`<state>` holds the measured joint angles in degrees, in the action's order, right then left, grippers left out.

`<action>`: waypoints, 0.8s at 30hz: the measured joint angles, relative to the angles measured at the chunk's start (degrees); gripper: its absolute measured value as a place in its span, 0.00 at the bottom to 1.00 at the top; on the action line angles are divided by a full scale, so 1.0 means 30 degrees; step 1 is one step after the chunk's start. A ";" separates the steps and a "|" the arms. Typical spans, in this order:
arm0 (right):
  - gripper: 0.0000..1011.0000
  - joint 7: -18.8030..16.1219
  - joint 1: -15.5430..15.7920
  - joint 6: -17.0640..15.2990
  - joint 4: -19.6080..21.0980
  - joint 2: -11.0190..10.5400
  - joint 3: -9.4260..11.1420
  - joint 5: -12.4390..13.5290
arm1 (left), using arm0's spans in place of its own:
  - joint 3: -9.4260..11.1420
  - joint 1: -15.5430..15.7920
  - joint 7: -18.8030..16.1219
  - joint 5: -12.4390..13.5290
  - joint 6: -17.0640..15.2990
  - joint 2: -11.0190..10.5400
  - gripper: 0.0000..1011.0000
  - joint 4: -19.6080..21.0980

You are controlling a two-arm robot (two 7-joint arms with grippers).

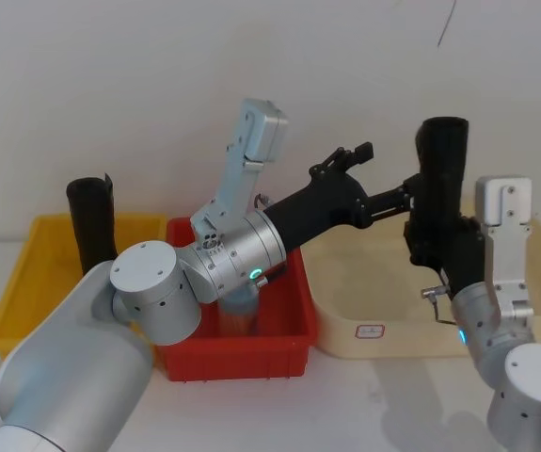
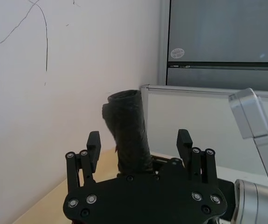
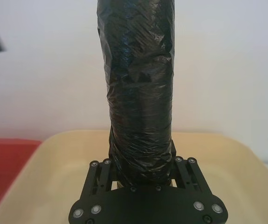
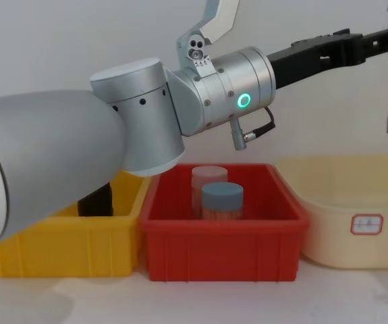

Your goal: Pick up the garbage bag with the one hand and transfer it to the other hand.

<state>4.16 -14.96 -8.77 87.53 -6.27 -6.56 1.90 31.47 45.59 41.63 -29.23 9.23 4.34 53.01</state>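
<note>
While my right tool point(image 3: 140, 164) clamps the lower end of the garbage bag point(image 3: 139, 84), the roll stands close to upright, its long axis running vertically and its free, crumpled end pointing at the ceiling. Its fingers point(image 3: 105, 169) press against the black wrap from both sides. In the head view I hold the roll in the air over the beige tub point(image 1: 392, 347) on my right, well clear of the table point(image 1: 373, 395).

My left tool point(image 2: 140, 140) reaches across from my left, over the red bin point(image 1: 289, 337), and arrives level with the roll's middle. It is spread wide. From its wrist, the roll rises in the gap between the two fingers point(image 2: 94, 145), with space showing on either side, so neither pad touches it. I cannot tell how far into that gap it sits.

In the chest view, a blue-lidded jar point(image 4: 222, 201) and a paler jar point(image 4: 209, 177) sit inside the red bin. To its left, a yellow bin point(image 1: 23, 282) holds a slim black column point(image 1: 91, 221), also upright.
</note>
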 joint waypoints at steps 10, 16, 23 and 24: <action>0.55 0.1683 -0.0277 -0.0932 0.0032 0.0488 0.1000 -0.0490 | 0.0000 0.0001 0.0000 0.0000 0.0001 -0.0001 0.99 0.0000; 0.74 0.2273 -0.0476 -0.1442 0.0045 0.0725 0.1540 -0.0555 | 0.0000 0.0000 0.0000 0.0000 -0.0001 -0.0001 0.99 0.0000; 0.91 0.2309 -0.0494 -0.1810 0.0268 0.0814 0.1898 -0.0504 | 0.0004 -0.0002 -0.0010 0.0000 -0.0001 -0.0013 0.99 0.0004; 0.95 0.2205 -0.0460 -0.1891 0.0349 0.0815 0.1941 -0.0456 | 0.0008 -0.0012 -0.0025 0.0001 0.0000 -0.0023 0.99 0.0024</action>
<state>10.77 -16.34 -14.44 88.58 -3.82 -0.74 0.53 31.50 45.55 41.55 -29.23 9.23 4.27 53.08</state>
